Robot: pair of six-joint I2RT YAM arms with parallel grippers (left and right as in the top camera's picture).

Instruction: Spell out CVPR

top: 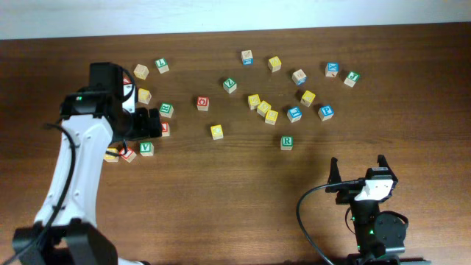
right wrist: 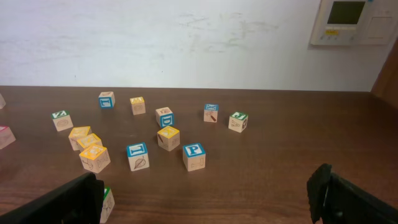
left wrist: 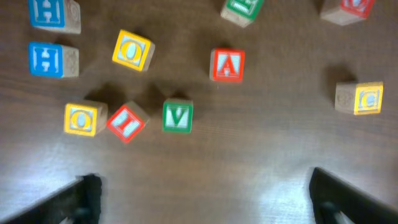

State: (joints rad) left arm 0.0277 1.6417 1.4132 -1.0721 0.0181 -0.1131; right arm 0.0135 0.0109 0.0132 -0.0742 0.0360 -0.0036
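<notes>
Table (top: 243, 199): dark brown wood with visible grain, smooth, a soft sheen catching light towards the front edge. Letter blocks, e.g. V block (left wrist: 177, 116) and P block (right wrist: 193, 155): pale bare wood, matt, with faces painted in flat green, blue, red and yellow. Left arm (top: 73, 158): smooth white plastic shell, lightly glossy, with matt black joints; wall (right wrist: 186, 43) beyond the far edge: white, matt, faintly uneven.
</notes>
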